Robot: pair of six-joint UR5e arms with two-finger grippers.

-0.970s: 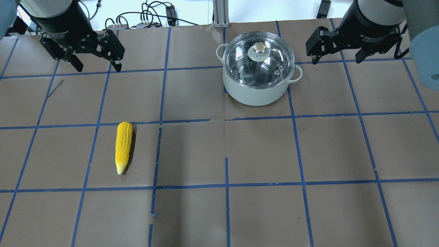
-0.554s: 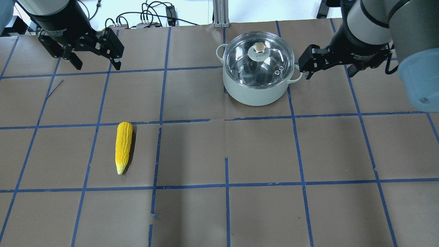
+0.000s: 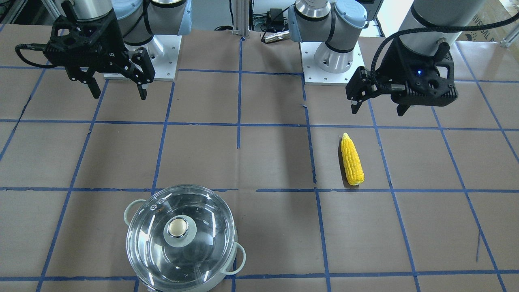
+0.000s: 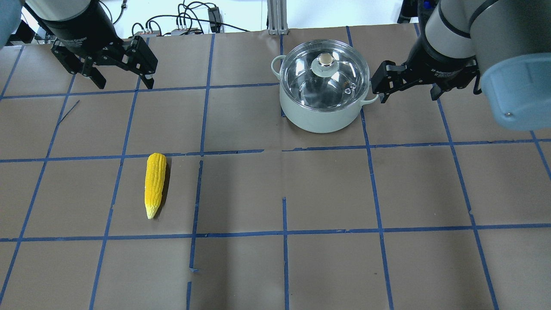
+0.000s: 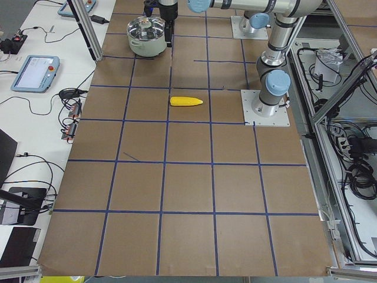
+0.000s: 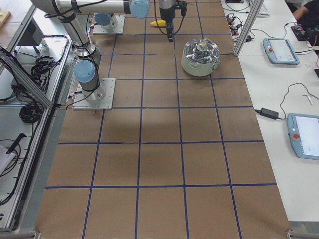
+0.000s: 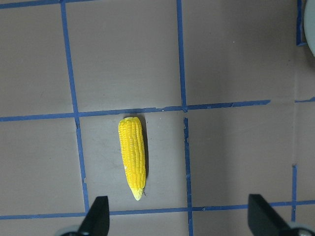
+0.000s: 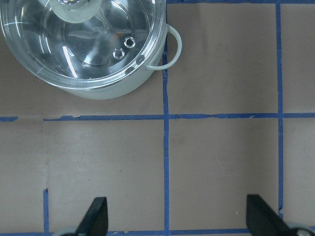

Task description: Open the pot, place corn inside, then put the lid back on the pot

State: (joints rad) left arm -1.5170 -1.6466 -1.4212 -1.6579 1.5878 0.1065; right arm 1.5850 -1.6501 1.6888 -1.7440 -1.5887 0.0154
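Hovering | left jaws apart | right jaws apart beside pot (image 4: 320, 118) | lid (image 4: 323, 79) on | corn (image 4: 155, 185) untouched

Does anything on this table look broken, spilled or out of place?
Nothing much. The pot stands upright with its lid seated squarely, and the corn lies flat and whole on the brown table cover, well apart from the pot. The only blemish is a thin dark mark in that cover.
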